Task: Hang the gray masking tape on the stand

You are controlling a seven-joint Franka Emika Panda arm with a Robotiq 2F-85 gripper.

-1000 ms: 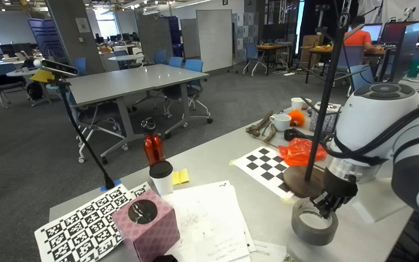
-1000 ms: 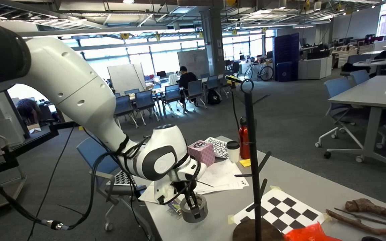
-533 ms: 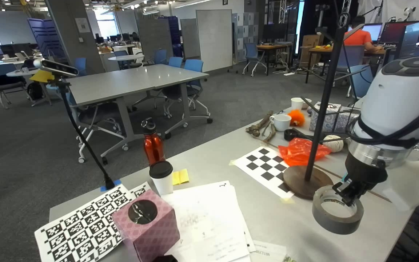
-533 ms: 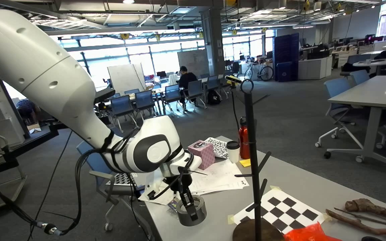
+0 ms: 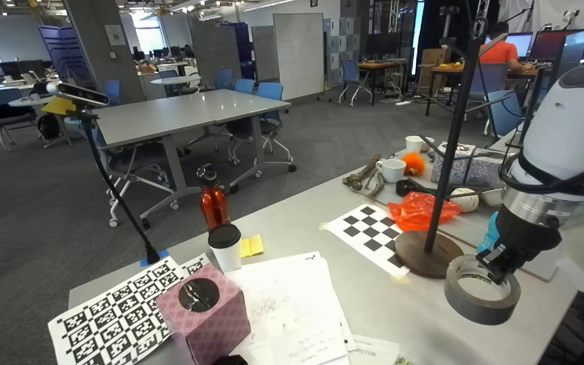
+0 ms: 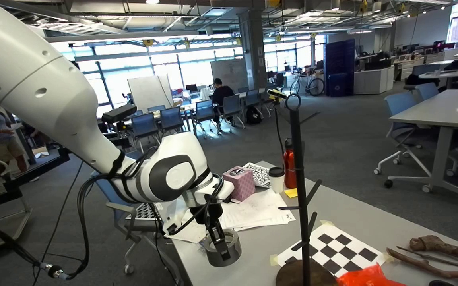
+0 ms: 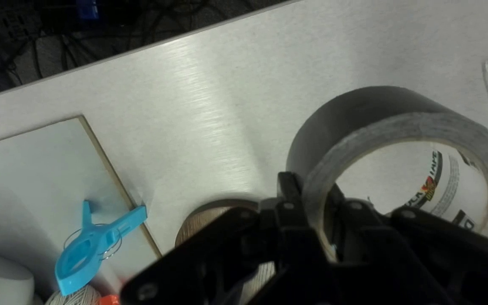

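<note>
The gray duct tape (image 5: 479,306) is a thick gray ring, held above the table in both exterior views (image 6: 235,252). My gripper (image 5: 492,269) is shut on its wall; in the wrist view the gripper (image 7: 311,190) has a finger inside the hole and a finger outside the ring (image 7: 417,123). The stand (image 5: 446,172) is a thin dark upright pole with several short pegs and a small ring on top (image 6: 293,102). Its round brown base (image 5: 424,253) lies beside the tape, not touching it. In the wrist view the base (image 7: 210,216) is partly hidden behind the gripper.
A checkerboard sheet (image 5: 373,233) and orange-red plastic (image 5: 421,210) lie by the stand's base. A blue clamp (image 7: 87,254) sits on a flat board (image 7: 53,169). Papers (image 5: 287,309), a pink tissue box (image 5: 211,324) and a white mug (image 5: 392,171) are on the table.
My gripper has carried the tape away from the papers, toward the table edge on the robot's side. The arm has pulled back with it. The stand has not moved.
</note>
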